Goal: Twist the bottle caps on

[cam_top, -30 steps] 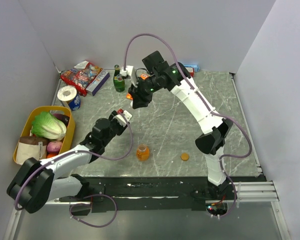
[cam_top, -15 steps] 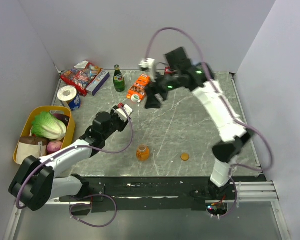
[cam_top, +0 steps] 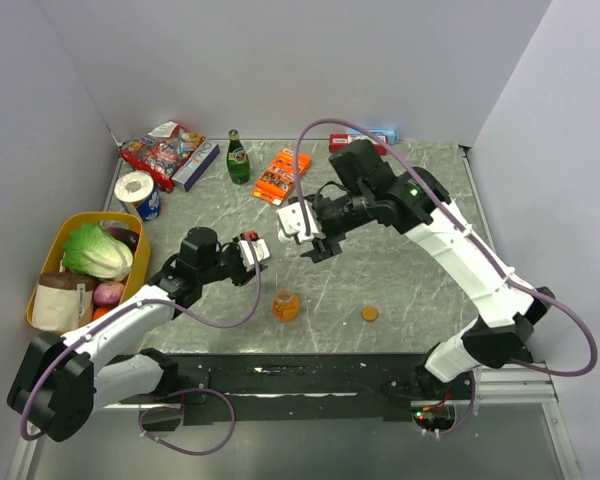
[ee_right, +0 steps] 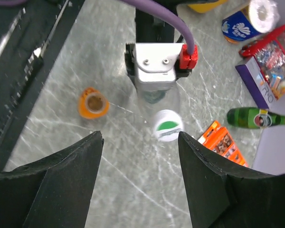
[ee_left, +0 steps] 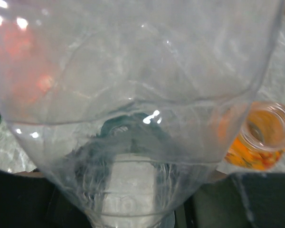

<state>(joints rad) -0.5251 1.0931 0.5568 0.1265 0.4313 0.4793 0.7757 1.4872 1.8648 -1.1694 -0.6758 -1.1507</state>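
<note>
Right wrist | right claw (ee_right: pixel 140 137) spread, empty | white cap (ee_right: pixel 167 126) dead ahead between its fingers (ee_right: pixel 61 180), facing it | translucent bottle (ee_left: pixel 133 95) behind, clenched in left claw (cam_top: pixel 265 252)

White arms (cam_top: pixel 450 245), black joints, purple cables (ee_right: pixel 173 21).

I see the squat orange plastic bottle (cam_top: pixel 286 305) standing near the front edge of the grey stone-patterned table (cam_top: pixel 416 254), with the small round orange-brown cap (cam_top: pixel 369 313) lying apart to its right. Behind it the stubby translucent plastic bottle (ee_right: pixel 154 102) sticks out of the left gripper (cam_top: pixel 258 250), the whitish green-marked round cap (ee_right: pixel 167 126) at its tip, under the right gripper (ee_right: pixel 140 137).
</note>
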